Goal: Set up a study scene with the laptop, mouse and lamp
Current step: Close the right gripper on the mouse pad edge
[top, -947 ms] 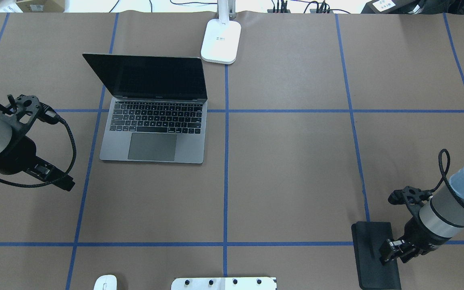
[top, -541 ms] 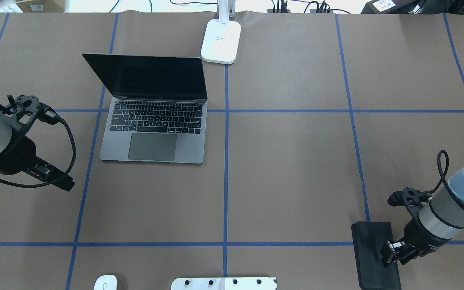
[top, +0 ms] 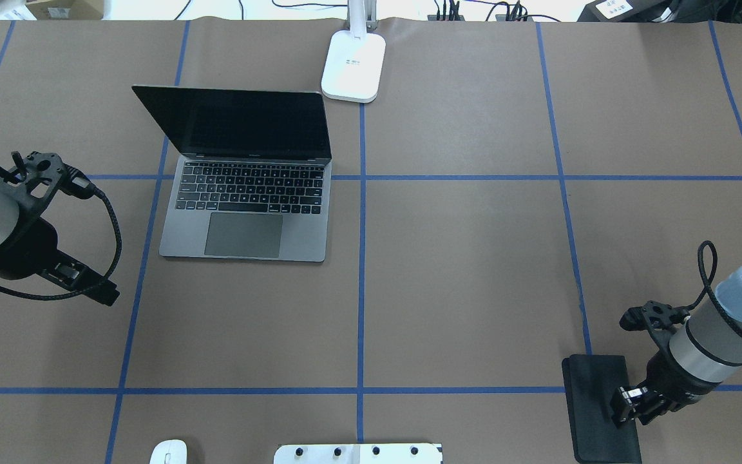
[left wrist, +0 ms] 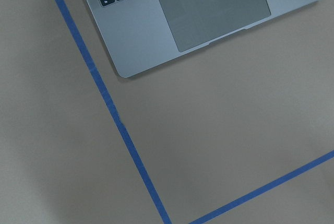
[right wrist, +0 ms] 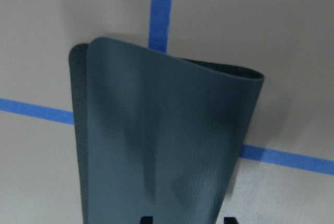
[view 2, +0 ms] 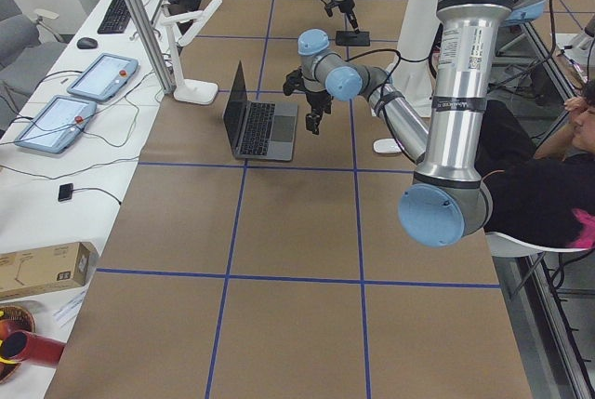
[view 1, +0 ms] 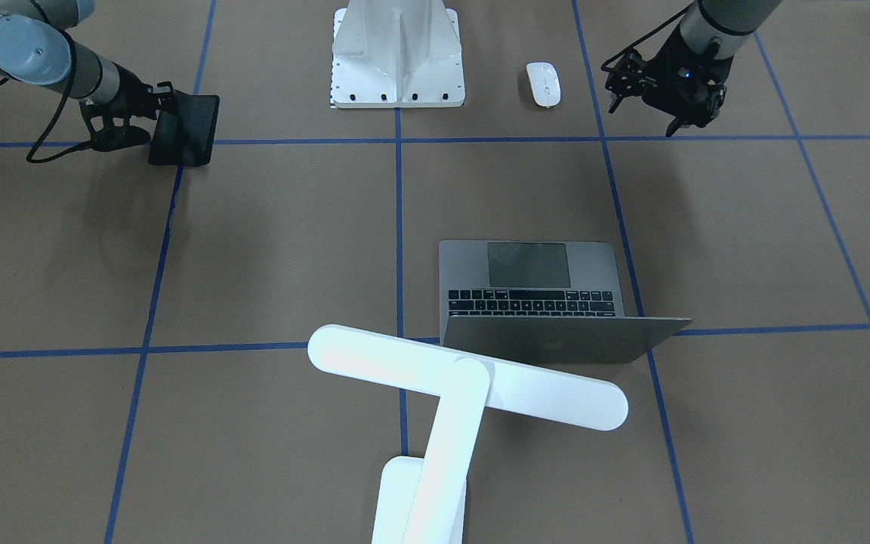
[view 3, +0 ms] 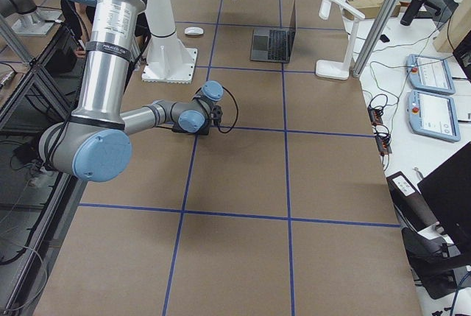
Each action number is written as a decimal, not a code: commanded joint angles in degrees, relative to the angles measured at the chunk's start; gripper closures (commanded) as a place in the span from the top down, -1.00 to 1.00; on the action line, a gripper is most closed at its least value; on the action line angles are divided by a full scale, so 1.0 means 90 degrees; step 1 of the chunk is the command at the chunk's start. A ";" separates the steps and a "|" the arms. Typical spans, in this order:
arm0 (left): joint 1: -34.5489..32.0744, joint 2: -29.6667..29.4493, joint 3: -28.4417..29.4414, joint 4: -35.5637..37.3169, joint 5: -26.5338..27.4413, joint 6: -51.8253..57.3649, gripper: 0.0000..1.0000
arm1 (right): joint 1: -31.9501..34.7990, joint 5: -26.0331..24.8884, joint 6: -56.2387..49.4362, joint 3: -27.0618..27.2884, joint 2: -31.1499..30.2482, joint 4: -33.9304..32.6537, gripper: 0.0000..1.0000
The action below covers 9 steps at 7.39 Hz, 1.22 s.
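The right gripper (top: 622,405) is closing at one long edge of the black mat (top: 593,399), which still lies on the table. The mat's long side runs away from the robot. The laptop (top: 242,212) sits open, well apart on the robot's left side, so the mat should next travel left toward it. The mouse (top: 168,453) lies at the robot's edge, near the white pedestal (top: 358,453). It is closer to the left gripper (top: 104,293), which hangs beside the laptop. That gripper's jaws are spread. The lamp (top: 353,64) stands at the far edge.

L claw (top: 105,295) hovers angled down, wide open; R claw (top: 624,405) low, closing at mat (top: 593,386) edge.
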 commanded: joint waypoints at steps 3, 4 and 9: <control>-0.0001 0.0004 0.0000 0.0000 0.0000 0.0003 0.98 | -0.0010 0.0000 -0.0032 0.0017 -0.0003 -0.0176 -0.12; -0.0001 0.0004 0.0000 0.0000 0.0000 -0.0007 0.98 | -0.0001 0.0010 -0.0032 0.0017 0.0007 -0.0244 -0.11; -0.0001 0.0071 -0.0010 -0.0058 0.0000 -0.0007 0.98 | -0.0010 0.0059 -0.0090 0.0007 0.0007 -0.0313 -0.45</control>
